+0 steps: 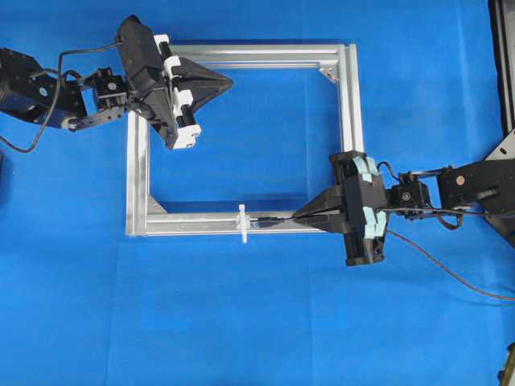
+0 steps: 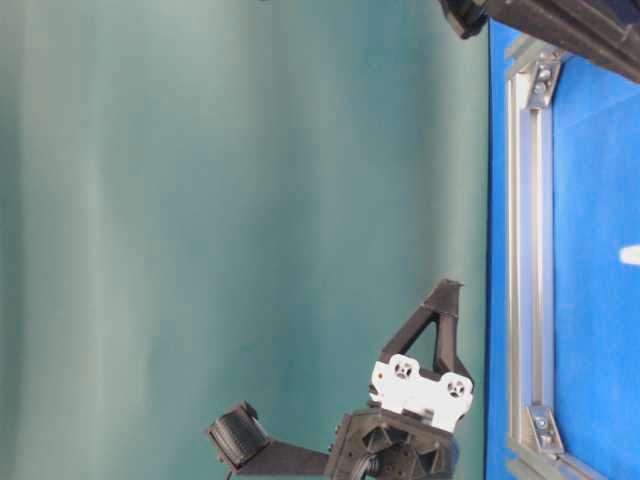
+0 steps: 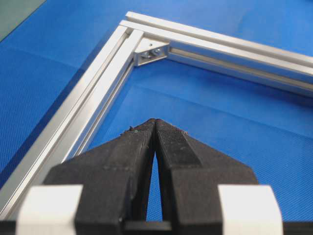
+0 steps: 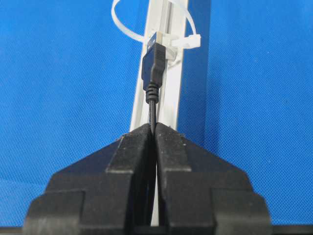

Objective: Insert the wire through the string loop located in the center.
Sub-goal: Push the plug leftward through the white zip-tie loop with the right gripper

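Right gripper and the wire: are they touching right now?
Touching. In the right wrist view the right gripper has its jaws closed on the wire, which runs straight out from between the fingertips to the plug at the string loop.

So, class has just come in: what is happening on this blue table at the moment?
The right tool is shut on the wire, holding it just behind its plug along the near bar of the aluminium frame. The plug tip sits right at the string loop; whether it has entered cannot be told. The left tool is shut and empty, up by the frame's far corner.
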